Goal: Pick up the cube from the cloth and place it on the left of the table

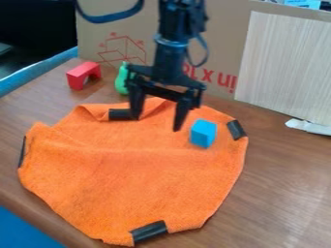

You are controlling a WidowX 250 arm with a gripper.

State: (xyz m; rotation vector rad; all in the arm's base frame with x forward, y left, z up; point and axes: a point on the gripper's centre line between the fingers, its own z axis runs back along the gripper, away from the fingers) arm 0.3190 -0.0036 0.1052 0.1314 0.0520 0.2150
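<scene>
Hanging from the view's top edge, the arm (169, 60) points its end effector (156, 122) down over the cloth (129, 174), fingers spread apart; the cube (203, 133) sits on the cloth, near one fingertip.

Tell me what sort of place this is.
Probably a robotics test bench set up on a wooden table: a robot arm hangs over an orange cloth held by black tape, with a cardboard sheet standing behind.
</scene>
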